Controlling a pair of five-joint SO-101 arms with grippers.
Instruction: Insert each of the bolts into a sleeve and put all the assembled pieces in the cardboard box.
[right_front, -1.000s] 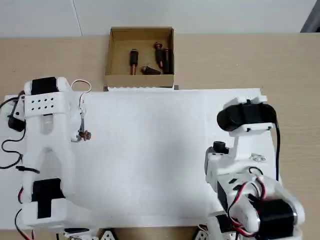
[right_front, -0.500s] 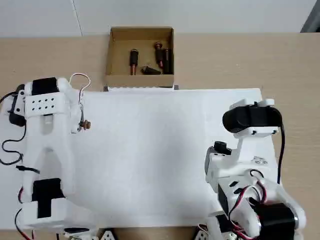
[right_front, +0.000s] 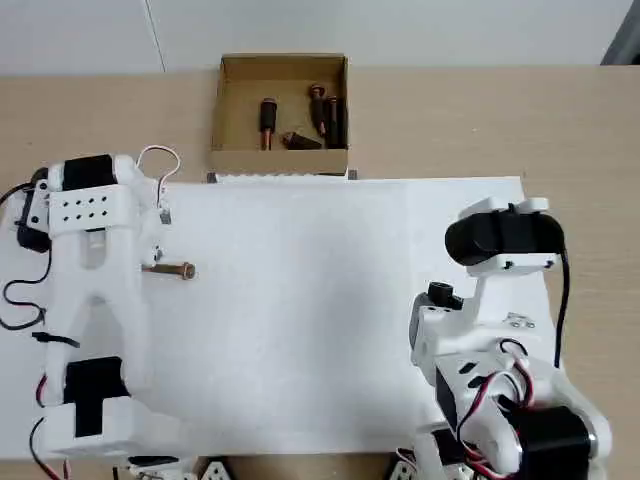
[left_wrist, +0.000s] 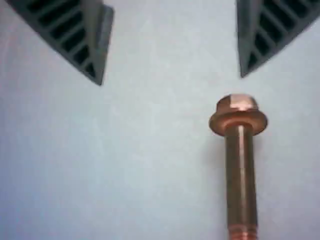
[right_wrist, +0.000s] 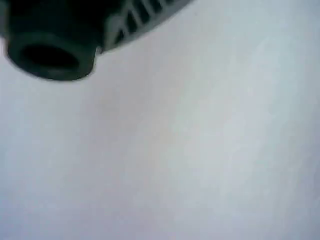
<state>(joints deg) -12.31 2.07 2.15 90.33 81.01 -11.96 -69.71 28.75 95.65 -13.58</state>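
A copper bolt (right_front: 171, 270) lies flat on the white mat (right_front: 300, 300), just beside the left arm. My left gripper (right_front: 160, 238) hangs over it, open; in the left wrist view the bolt (left_wrist: 240, 160) lies just short of my two spread fingertips (left_wrist: 95, 55), its head towards them, and touches neither. My right gripper (right_front: 438, 300) stands low at the mat's right side, shut on a black sleeve (right_front: 438, 293). The right wrist view shows the sleeve's (right_wrist: 50, 56) hollow end above bare mat. The cardboard box (right_front: 228, 110) sits beyond the mat's far edge.
Several dark assembled pieces (right_front: 268, 118) lie inside the box. Bare wooden table (right_front: 480, 120) surrounds the mat. The mat's middle between the two arms holds nothing.
The left gripper let go of the bolt, which now lies flat on the mat below it. The right arm shifted slightly right, then held still.
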